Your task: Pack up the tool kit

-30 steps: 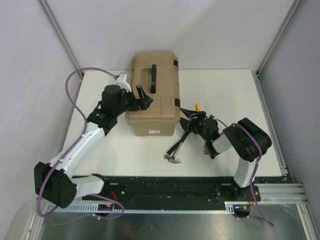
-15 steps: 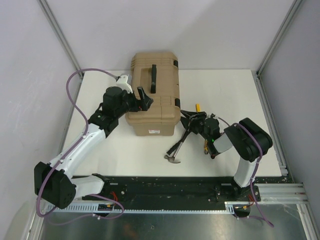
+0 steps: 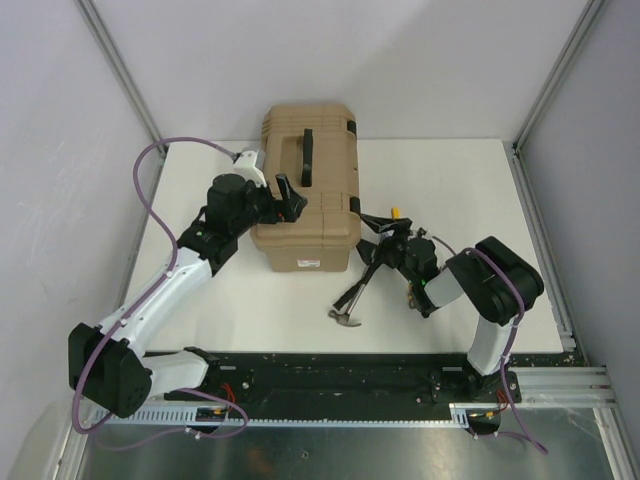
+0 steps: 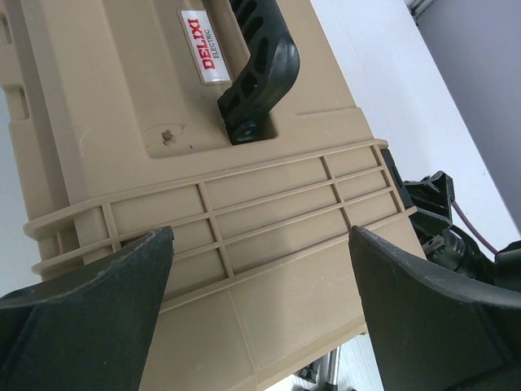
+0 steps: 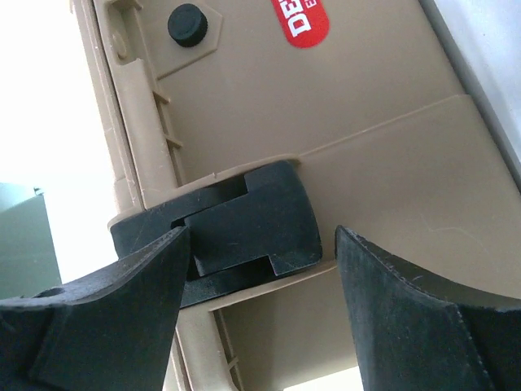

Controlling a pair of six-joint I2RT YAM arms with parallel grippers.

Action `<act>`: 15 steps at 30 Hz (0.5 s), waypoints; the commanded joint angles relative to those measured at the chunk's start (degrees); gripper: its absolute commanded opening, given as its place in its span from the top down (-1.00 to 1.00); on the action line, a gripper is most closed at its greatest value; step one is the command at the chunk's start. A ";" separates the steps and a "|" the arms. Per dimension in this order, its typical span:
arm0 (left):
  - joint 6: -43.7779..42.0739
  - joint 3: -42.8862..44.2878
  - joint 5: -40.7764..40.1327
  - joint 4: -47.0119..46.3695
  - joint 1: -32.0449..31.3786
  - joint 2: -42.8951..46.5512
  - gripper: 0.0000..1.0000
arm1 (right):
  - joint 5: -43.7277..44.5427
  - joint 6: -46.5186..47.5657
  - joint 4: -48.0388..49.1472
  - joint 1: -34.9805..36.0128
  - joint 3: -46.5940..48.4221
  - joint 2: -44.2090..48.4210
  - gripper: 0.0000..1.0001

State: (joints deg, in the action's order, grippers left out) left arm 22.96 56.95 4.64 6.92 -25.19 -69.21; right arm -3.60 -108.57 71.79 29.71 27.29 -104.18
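Note:
The tan toolbox (image 3: 306, 215) stands at the table's middle with its lid down and its black handle (image 3: 307, 157) on top. My left gripper (image 3: 287, 198) is open at the box's left side; in the left wrist view its fingers (image 4: 89, 318) straddle the ribbed lid edge (image 4: 269, 204) below the handle (image 4: 259, 65). My right gripper (image 3: 374, 236) is open at the box's right side; in the right wrist view its fingers (image 5: 423, 309) flank a black latch (image 5: 244, 224). A hammer (image 3: 352, 298) lies on the table in front of the right gripper. A yellow tool tip (image 3: 396, 212) shows behind it.
A small tool (image 3: 411, 295) lies partly under the right arm. White walls with metal posts (image 3: 120, 70) close the table on three sides. The black base rail (image 3: 330, 375) runs along the near edge. The right arm shows in the left wrist view (image 4: 444, 220).
My right gripper has edged left and a little away from me, closer to the toolbox's right latch. The left gripper has stayed still at the box's left side.

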 commanded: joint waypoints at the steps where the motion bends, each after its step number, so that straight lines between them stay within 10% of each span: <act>1: 1.01 -1.76 0.82 10.10 -0.65 -2.27 -0.90 | 1.42 -2.60 19.75 1.98 2.53 0.09 -0.53; 15: 1.29 -3.57 1.04 10.12 -0.78 -2.21 -0.84 | 0.30 2.90 19.90 -0.22 4.35 4.72 0.24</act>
State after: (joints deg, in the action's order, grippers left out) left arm 22.96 56.93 4.62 6.48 -25.17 -69.49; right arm -0.78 -108.73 69.28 29.04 27.79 -104.20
